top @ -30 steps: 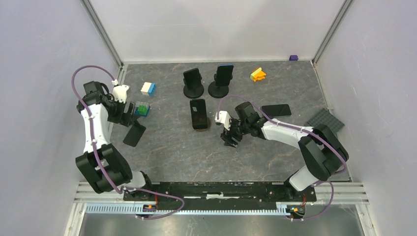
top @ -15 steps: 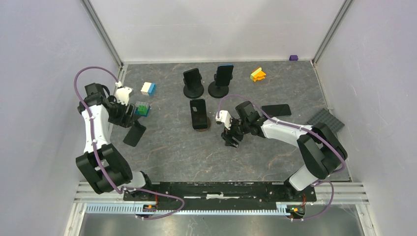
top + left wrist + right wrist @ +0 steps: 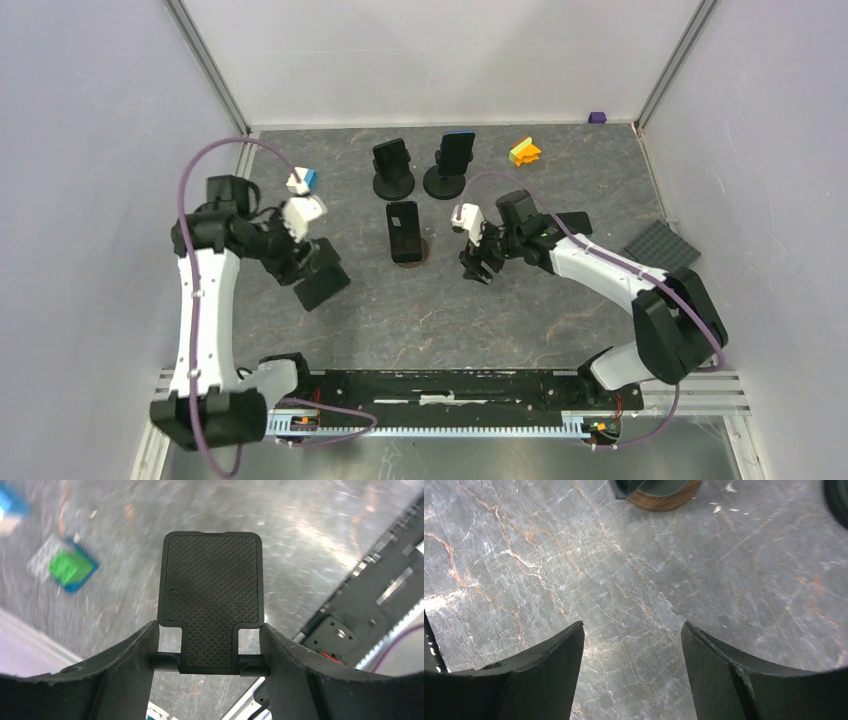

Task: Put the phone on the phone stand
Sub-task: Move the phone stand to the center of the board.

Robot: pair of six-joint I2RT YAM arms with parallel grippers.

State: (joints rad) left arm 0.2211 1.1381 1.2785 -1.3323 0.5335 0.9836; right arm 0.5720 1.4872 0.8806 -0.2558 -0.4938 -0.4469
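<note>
i get bright, even light with soft shadows; my left wrist view smears the tabletop [image 3: 310,525] with motion blur and glare, edges bowed.

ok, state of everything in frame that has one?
left gripper: shut on folding phone stand
folding phone stand: clamped at one end, off the table
right gripper: open, empty, over bare table
wooden-base stand: phone on it
back left stand: phone on it
back right stand: phone on it
flat phone: lying on the table beside the right arm
</note>
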